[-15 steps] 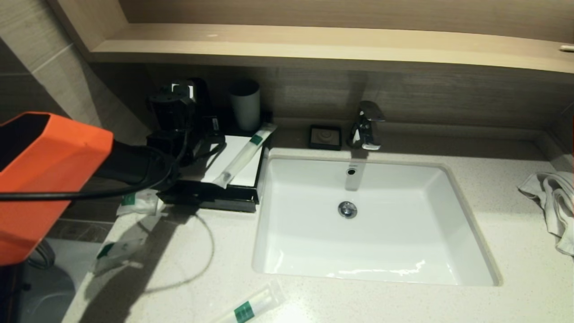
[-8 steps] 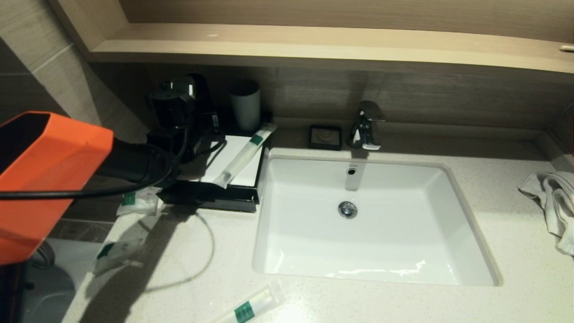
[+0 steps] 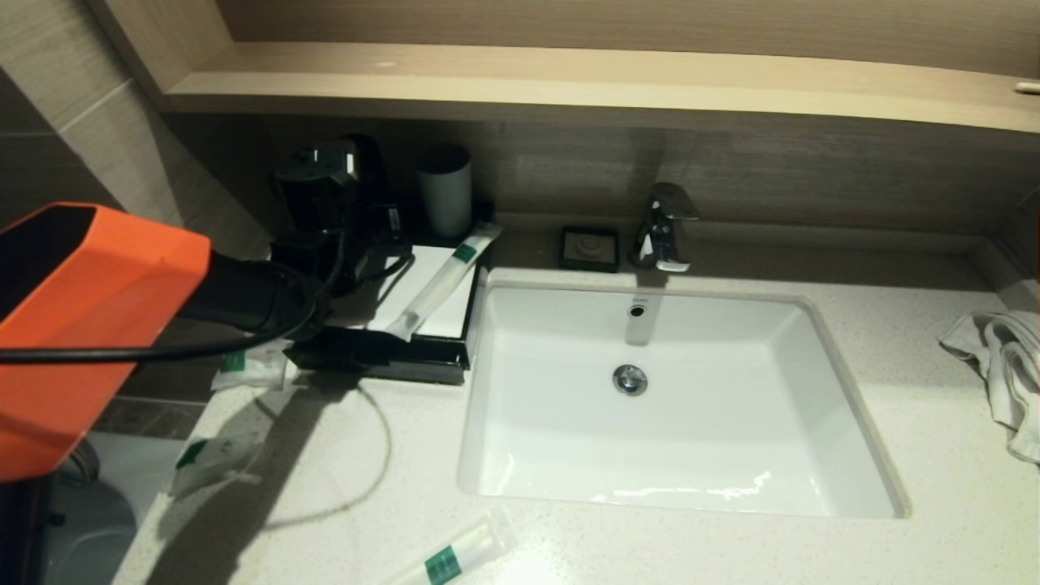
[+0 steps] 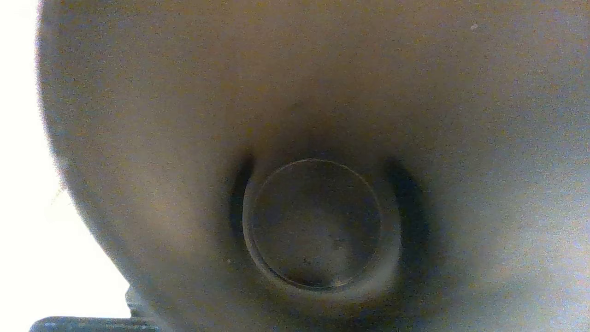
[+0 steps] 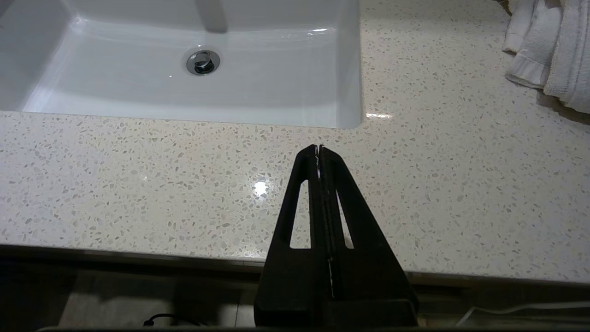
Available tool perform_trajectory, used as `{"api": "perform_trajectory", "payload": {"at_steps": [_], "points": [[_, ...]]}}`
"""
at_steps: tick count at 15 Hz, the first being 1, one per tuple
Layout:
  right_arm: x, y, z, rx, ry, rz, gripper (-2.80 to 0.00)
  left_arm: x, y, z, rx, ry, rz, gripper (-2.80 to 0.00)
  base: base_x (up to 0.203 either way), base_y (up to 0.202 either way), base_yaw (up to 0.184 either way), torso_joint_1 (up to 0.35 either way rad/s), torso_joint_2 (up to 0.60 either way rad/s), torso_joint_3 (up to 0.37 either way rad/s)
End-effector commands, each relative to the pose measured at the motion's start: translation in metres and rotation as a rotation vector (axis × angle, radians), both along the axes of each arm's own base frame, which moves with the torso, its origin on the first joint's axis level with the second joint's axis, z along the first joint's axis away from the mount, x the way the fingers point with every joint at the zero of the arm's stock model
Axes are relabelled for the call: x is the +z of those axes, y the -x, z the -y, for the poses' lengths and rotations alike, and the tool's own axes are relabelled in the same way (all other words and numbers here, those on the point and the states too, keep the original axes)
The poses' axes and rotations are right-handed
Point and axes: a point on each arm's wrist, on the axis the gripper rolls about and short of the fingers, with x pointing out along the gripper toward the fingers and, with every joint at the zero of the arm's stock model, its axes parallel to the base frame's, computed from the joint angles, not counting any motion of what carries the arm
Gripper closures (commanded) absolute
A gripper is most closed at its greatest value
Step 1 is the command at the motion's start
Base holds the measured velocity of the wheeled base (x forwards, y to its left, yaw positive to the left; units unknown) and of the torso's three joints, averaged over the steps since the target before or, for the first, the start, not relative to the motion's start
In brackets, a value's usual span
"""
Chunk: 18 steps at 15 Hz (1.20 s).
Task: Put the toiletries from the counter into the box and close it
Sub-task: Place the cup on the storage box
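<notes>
Nothing has shifted: four toiletries, perhaps — tubes (image 3: 439,280) (image 3: 455,554), sachets (image 3: 248,367) (image 3: 213,457).

counter (image 3: 569,552) is a pale off-white stone with tiny tan and grey speckles all over; basin (image 3: 821,422) plain glossy white; box (image 3: 406,357) black with a white top panel; the tube packets (image 3: 443,280) are translucent white with a little green square label; soap dish (image 3: 589,248) black; cup (image 3: 444,191) grey; towel (image 3: 1003,366) white; shelf (image 3: 569,81) light wood grain; left arm's casing (image 3: 81,309) bright orange; right gripper (image 5: 319,154) matte black
</notes>
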Motion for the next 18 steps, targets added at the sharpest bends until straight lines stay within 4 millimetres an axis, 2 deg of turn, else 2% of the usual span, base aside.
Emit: {"api": "perform_trajectory", "payload": {"at_steps": [1, 16, 17, 18], "points": [[0.0000, 0.0000, 0.0000, 0.000, 0.000, 0.000, 0.00, 0.0018, 0.0009, 0.0009, 0.000, 0.002, 0.007, 0.00, 0.000, 0.000, 0.000, 0.000, 0.00, 0.000], [0.0000, 0.0000, 0.0000, 0.000, 0.000, 0.000, 0.00, -0.0041, -0.0015, 0.0042, -0.004, 0.000, -0.001, 0.00, 0.000, 0.000, 0.000, 0.000, 0.00, 0.000], [0.0000, 0.0000, 0.0000, 0.000, 0.000, 0.000, 0.00, -0.0041, -0.0021, 0.0043, -0.004, 0.001, 0.003, -0.33, 0.000, 0.000, 0.000, 0.000, 0.00, 0.000], [-0.0002, -0.0001, 0.0000, 0.000, 0.000, -0.001, 0.00, -0.0044, -0.0025, 0.0045, -0.006, 0.001, 0.004, -2.80, 0.000, 0.000, 0.000, 0.000, 0.00, 0.000]]}}
